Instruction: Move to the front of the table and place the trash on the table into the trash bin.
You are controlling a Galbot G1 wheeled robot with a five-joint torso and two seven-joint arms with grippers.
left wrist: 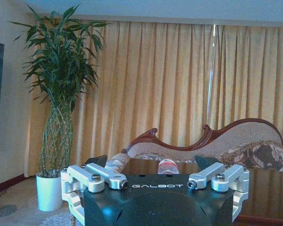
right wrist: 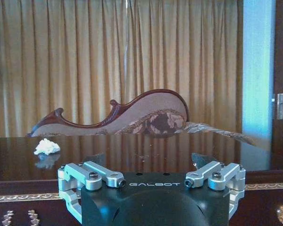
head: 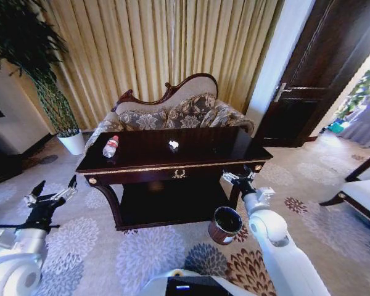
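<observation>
Two pieces of trash are plain on the worktop (head: 197, 151): a bottle (head: 110, 147) lying on its side near the left end, and a paper wad (head: 173, 145) near the middle. A darker speck further right may be a third scrap, but it is too small to tell. The bin (head: 225, 224) stands on the carpet just before the worktop's right front leg, close beside the right arm.

The left tool (head: 52, 193) hovers high off the worktop's left front corner, fingers spread and empty. The right tool (head: 240, 177) sits at the front edge near the right end, likewise spread and holding nothing.

The risks, as a judgement: the bottle is round and on a glossy top, so a glancing touch could roll it off. The right elbow could knock the bin over when that arm reaches. The light wad may slip from a loose pinch.
</observation>
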